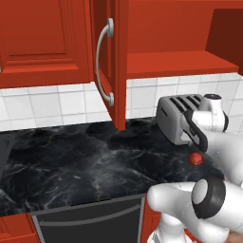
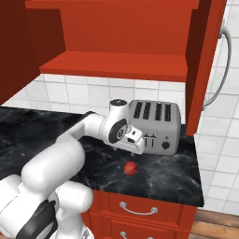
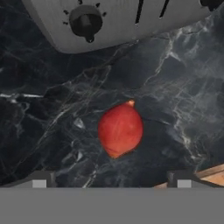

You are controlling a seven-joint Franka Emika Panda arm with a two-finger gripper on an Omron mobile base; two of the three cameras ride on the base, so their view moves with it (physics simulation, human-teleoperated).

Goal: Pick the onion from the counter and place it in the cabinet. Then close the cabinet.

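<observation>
black marble counter (image 1: pixel 85 166) — onion (image 3: pixel 120 130) lying free below the wide-spread, empty fingers (image 3: pixel 111 180).

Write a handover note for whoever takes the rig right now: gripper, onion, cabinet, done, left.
Gripper: jaws open, holding nothing, poised above the onion.
Onion: on the counter, in front of the toaster, apart from it.
Cabinet: doors open, shelf bare where it can be seen.
Done: arm positioned over the onion.
Left: lower, grasp, lift onion to the shelf, release, close both doors.
</observation>
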